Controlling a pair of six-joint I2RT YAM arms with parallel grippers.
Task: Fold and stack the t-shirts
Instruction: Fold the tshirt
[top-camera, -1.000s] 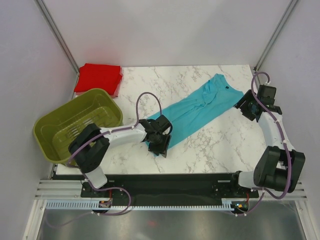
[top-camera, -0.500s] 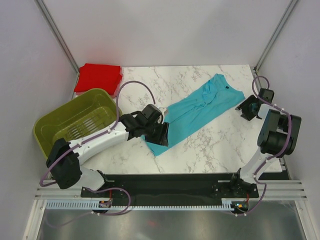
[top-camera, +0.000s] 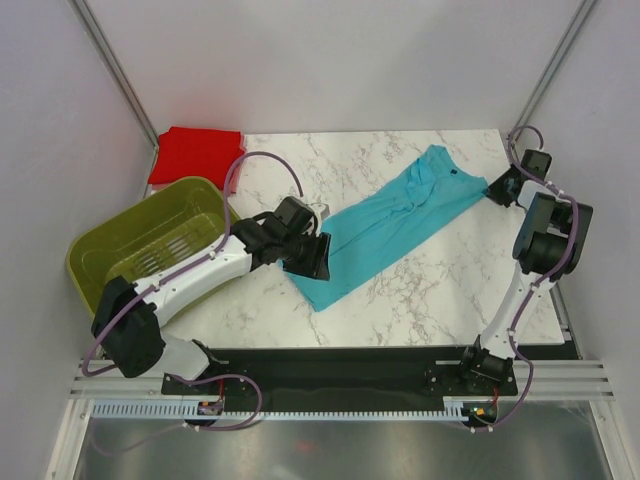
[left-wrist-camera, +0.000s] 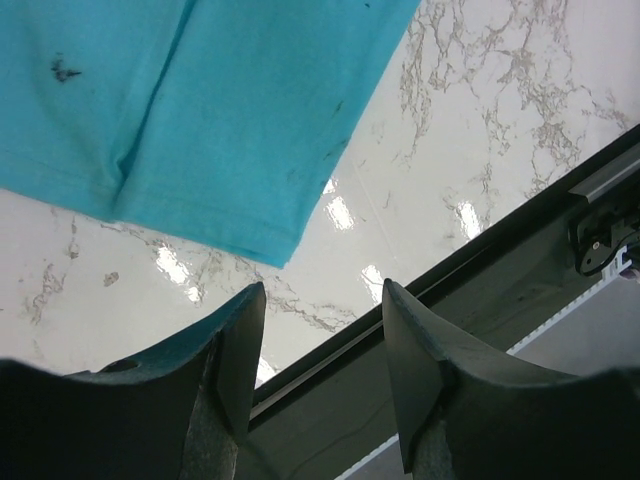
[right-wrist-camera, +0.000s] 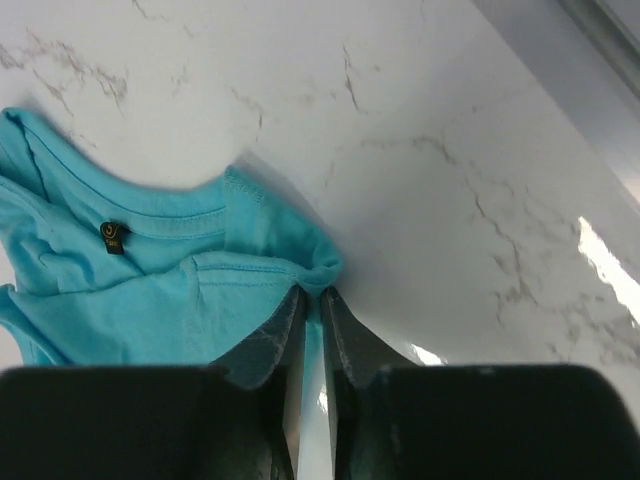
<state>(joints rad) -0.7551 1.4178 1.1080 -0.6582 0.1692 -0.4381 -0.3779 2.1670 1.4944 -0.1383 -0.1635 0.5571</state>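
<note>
Overhead, shows the turquoise t-shirt (top-camera: 395, 222) lying flat on the marble tabletop (top-camera: 440, 290). Long axis diagonal: hem at the near left, neck pointing to the far-right corner. Puts the red t-shirt (top-camera: 197, 155) as a square bundle at the far-left corner, well apart from the turquoise one and just behind the olive-green basket (top-camera: 150, 250). Places the left end effector (top-camera: 312, 258) over the hem end and the right end effector (top-camera: 497, 188) at the neck end, but too small there to read either pair of fingers.

From the left wrist alone, shows fingers (left-wrist-camera: 238, 345) spread wide with nothing between them, above bare marble just off the hem corner. Takes in the black rail (left-wrist-camera: 520, 270) along the near edge, and a few small dark specks on the cloth.

From the right wrist alone, shows fingers (right-wrist-camera: 275, 340) drawn almost together, only a thin slit between, tips against a folded corner of cloth beside the neckband. Cannot tell whether any cloth is pinched. Picks out a small dark tag (right-wrist-camera: 113, 235) inside the neckband.
</note>
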